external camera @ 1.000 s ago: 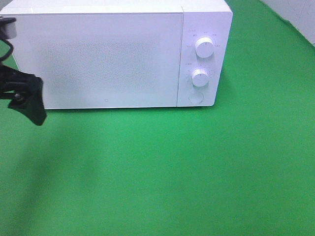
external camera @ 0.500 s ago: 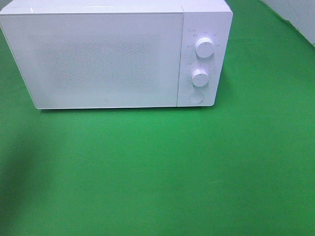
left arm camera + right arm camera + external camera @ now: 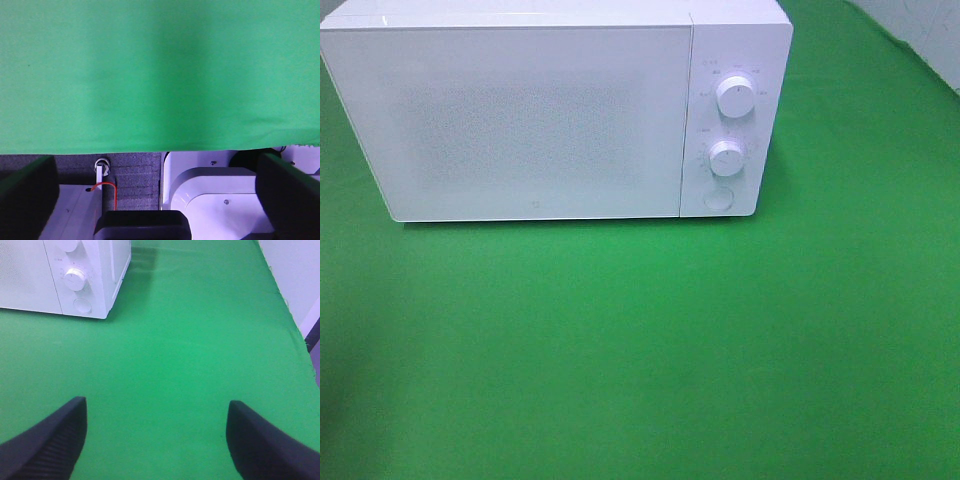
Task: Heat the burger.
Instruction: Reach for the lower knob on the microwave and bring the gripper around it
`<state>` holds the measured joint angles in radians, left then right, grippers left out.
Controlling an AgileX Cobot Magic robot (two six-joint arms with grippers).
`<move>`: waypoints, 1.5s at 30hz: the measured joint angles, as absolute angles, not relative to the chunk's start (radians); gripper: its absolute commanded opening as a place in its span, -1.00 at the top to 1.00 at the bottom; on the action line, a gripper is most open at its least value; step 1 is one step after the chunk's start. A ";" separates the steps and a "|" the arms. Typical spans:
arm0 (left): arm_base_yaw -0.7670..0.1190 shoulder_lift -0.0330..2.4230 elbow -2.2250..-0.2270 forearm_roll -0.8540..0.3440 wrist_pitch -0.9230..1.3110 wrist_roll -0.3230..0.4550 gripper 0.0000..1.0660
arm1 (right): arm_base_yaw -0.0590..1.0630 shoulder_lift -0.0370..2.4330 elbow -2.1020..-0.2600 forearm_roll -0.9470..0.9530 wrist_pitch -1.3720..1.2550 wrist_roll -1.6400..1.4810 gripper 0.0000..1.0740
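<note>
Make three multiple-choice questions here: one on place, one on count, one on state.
1. In the high view, the white control panel sits on which side of the boxy white microwave oven? A left B right C top
2. How many round white knobs does it carry? A one B two C four
3. Its flat white door is: A shut B wide open C missing
Answers: B, the panel lies right of the door; B, two knobs stand above a round button; A, the door sits flush with the front.

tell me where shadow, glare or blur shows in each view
Exterior high: microwave front washed out, dial labels unreadable, dim patch on the green cloth at left. Left wrist: dark band across the cloth, blurred fingers. Right wrist: shadow beside the microwave.
</note>
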<state>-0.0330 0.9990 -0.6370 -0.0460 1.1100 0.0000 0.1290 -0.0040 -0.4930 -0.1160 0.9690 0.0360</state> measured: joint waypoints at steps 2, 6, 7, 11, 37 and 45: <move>-0.033 0.886 -0.569 -0.045 1.068 0.000 -0.88 | 0.129 -0.004 -0.493 -0.116 0.969 0.036 -0.39; -0.033 0.806 -0.534 -0.039 1.068 0.000 -0.88 | 0.129 -0.004 -0.493 -0.116 0.969 0.036 -0.39; -0.033 0.806 -0.534 -0.039 1.068 0.000 -0.88 | 0.129 -0.004 -0.493 -0.116 0.969 0.036 -0.39; -0.033 0.657 -0.522 -0.023 1.071 0.000 -0.88 | 0.129 -0.004 -0.493 -0.116 0.969 0.036 -0.39; -0.033 -0.004 -0.518 -0.064 1.074 0.000 -0.88 | 0.129 -0.004 -0.493 -0.116 0.969 0.036 -0.39; -0.033 -0.004 -0.518 -0.064 1.074 0.000 -0.88 | 0.129 -0.004 -0.493 -0.116 0.969 0.036 -0.39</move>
